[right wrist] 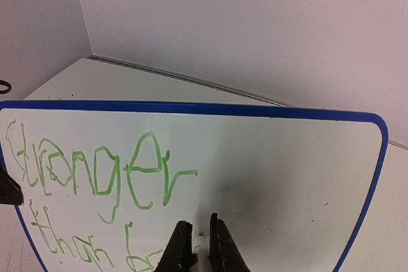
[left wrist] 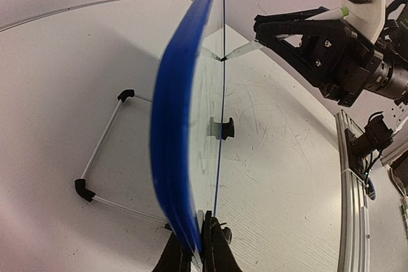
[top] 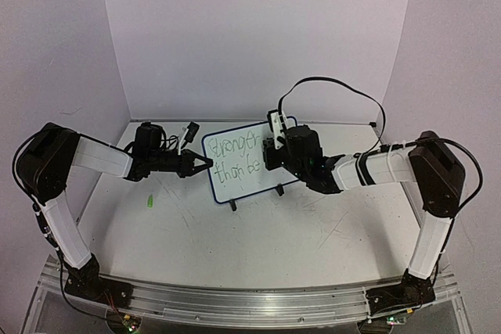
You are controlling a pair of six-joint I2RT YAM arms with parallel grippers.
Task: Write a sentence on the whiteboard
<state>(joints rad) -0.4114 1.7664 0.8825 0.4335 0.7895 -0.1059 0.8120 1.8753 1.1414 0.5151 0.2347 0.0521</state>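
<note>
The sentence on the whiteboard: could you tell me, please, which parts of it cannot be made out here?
- Right wrist: the sentence's second line is cut by the bottom edge and the right gripper.
- Top external: lettering small but readable; the gripper covers the whiteboard's right side.
- Left wrist: board edge-on, nothing legible.

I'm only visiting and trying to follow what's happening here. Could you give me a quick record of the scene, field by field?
Board: small white whiteboard with a blue frame, standing upright on the table
Writing: green marker lettering, two lines, roughly "Stronger" above "than be"
Left gripper: shut on the board's left edge
Right gripper: shut on a slim white pen, tip at the board's face
</note>
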